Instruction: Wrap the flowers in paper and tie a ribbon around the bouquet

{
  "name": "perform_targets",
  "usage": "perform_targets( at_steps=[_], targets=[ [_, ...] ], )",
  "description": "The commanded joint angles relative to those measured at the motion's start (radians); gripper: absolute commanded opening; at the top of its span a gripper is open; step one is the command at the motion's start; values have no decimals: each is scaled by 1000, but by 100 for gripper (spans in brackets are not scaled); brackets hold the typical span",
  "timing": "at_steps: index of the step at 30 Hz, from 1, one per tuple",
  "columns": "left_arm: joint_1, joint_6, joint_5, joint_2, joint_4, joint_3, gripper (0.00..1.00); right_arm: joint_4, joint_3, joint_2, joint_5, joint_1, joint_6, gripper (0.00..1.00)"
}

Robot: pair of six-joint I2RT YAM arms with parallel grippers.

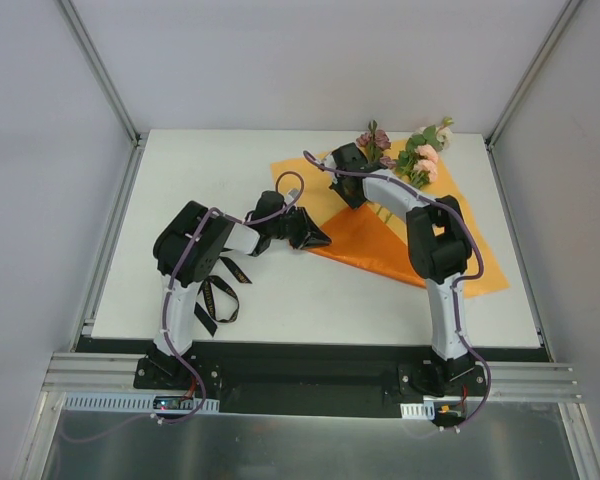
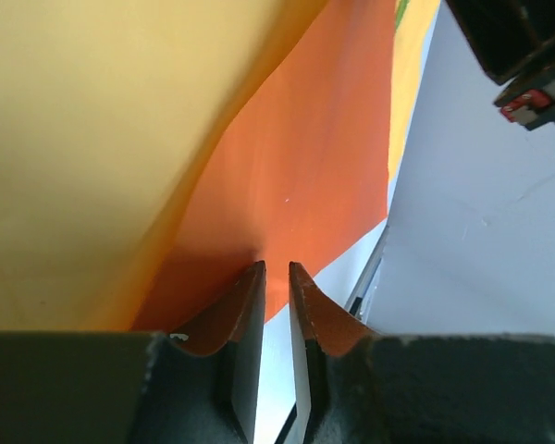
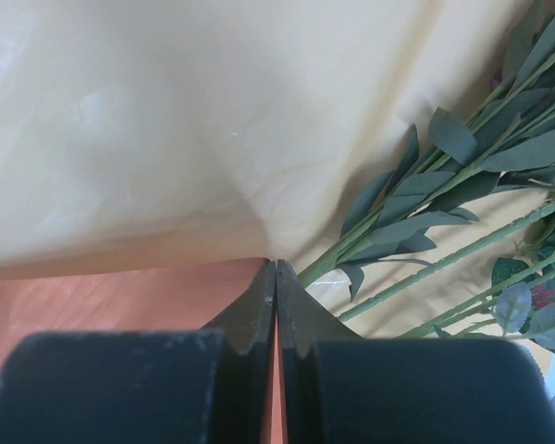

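The worktop (image 1: pixel 280 300) is white, and grey walls with a metal frame stand around it. The paper (image 1: pixel 380 250) lies on the right half of the worktop, one long corner pointing to the near right. The flowers (image 1: pixel 420 155) lie on its far part, the blooms near the far edge of the sheet and the stems running back over the orange. The ribbon (image 1: pixel 215 298) lies in loose loops on the near left of the worktop, beside the left arm and well apart from the paper.

The right gripper (image 1: pixel 348 192) is over the far left part of the sheet, just beside the flowers. In its wrist view its fingers (image 3: pixel 259 296) are pressed together, and creases of the paper (image 3: pixel 166 139) run to their tips, so it pinches the tip of the folded-over orange corner; green stems (image 3: pixel 444 185) lie just to the right.

The left gripper (image 1: pixel 315 237) is at the left corner of the sheet. Its fingers (image 2: pixel 245 305) stand slightly apart with a narrow slit between them, and the paper's edge (image 2: pixel 314 166) is at the tips. Whether the sheet is caught there I cannot tell.
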Motion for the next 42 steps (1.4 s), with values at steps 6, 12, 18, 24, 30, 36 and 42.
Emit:
perform_targets(
  at_steps=[6,12,18,24,30,36,42],
  targets=[
    [-2,53,-87,19,2,-26,11,-43,97,28,14,-5,-8,2],
    [10,36,-101,39,-23,-29,0,-239,192,-43,146,-10,193,46],
    [15,10,-120,46,-34,-49,0,-297,-139,-400,115,-46,517,63],
    [15,-38,-147,61,-77,-51,0,-59,-548,-672,-333,-103,758,54],
    [12,-27,-163,62,-113,-48,0,84,-734,-675,-438,-152,864,1],
    [13,-51,-159,67,-141,-41,0,128,-860,-660,-413,-221,979,1],
    [13,-61,-144,73,-126,-46,0,147,-957,-658,-407,-319,1046,1]
  ],
)
